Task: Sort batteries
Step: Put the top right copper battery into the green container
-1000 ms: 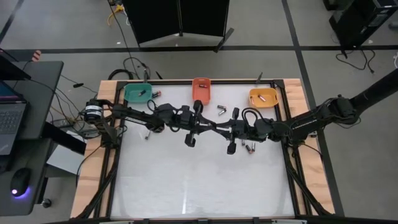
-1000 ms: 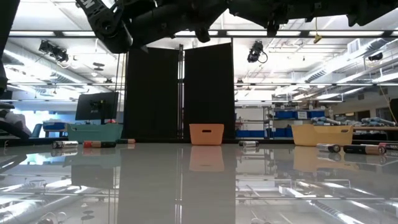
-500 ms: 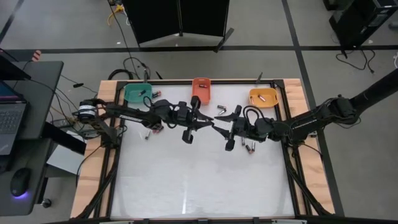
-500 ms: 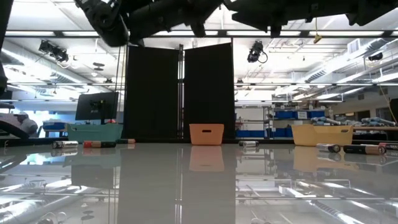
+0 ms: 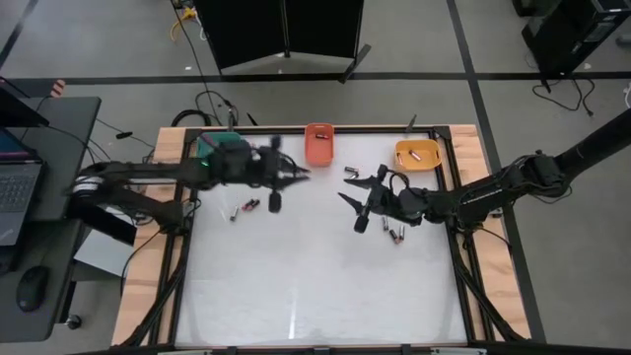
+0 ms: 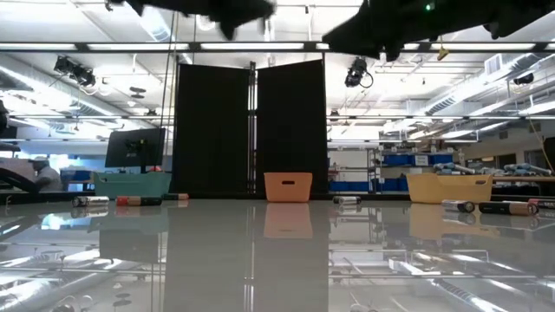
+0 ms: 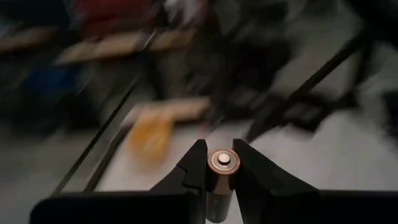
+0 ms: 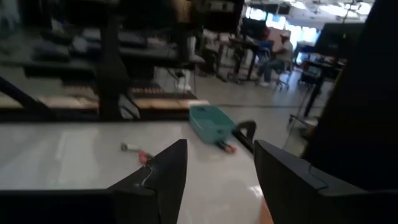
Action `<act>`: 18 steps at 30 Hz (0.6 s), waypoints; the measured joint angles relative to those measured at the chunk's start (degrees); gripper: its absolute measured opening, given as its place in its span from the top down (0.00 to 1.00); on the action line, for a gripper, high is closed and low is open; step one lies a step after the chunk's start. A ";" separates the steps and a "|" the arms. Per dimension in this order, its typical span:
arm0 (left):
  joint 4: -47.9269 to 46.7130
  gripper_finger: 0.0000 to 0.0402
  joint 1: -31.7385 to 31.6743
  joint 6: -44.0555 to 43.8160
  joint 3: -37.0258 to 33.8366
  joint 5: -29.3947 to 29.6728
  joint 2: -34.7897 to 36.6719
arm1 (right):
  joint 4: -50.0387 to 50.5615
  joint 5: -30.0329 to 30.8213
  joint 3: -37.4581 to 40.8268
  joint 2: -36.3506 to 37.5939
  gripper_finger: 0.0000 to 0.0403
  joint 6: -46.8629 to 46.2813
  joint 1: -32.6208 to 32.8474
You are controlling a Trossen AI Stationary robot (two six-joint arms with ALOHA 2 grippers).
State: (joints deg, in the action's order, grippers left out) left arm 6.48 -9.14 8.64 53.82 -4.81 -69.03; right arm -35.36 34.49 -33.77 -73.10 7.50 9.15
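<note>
My left gripper (image 5: 286,182) hangs above the table's far left part, near the teal bin (image 5: 209,145), shut on a small battery (image 7: 222,165). My right gripper (image 5: 352,209) hovers over the table's far middle, open, with nothing between its fingers (image 8: 163,175). An orange bin (image 5: 318,144) and a yellow bin (image 5: 417,153) stand along the far edge, each with batteries inside. Loose batteries lie on the table below the left gripper (image 5: 242,207), at the far middle (image 5: 350,173) and beside the right gripper (image 5: 395,235). My left gripper pinches the battery's round side (image 7: 214,182) between its two fingers near their free ends. The battery's copper-coloured end (image 7: 222,162) with the raised button faces the wrist camera. The fingers point about level toward the table's right. The battery is lifted clear of the table.
The white tabletop has a wooden frame (image 5: 473,148) and black rails (image 5: 463,266) around it. Its near half (image 5: 315,296) holds no objects. The low view shows batteries lying at the left (image 6: 91,201) and at the right (image 6: 486,206).
The two grippers met over the table's far middle. My right gripper has opened and stayed in place. My left gripper has drawn back toward the table's left edge, risen and tipped up to about level, carrying the battery with it.
</note>
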 joint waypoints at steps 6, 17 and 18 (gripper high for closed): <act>-35.86 0.86 -2.71 -5.73 9.15 14.22 4.59 | 4.83 0.41 0.01 0.00 0.58 -1.69 0.00; -64.08 0.86 -20.83 -12.27 12.19 17.38 -0.71 | 9.82 0.18 0.01 0.00 0.89 -3.38 0.00; -64.92 0.86 -22.59 -11.87 12.17 17.67 -1.84 | 10.48 0.15 0.01 0.00 0.93 -3.47 0.02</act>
State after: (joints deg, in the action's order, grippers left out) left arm -58.44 -31.73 -3.23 66.00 12.85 -70.87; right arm -24.88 34.63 -33.76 -73.10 4.03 9.17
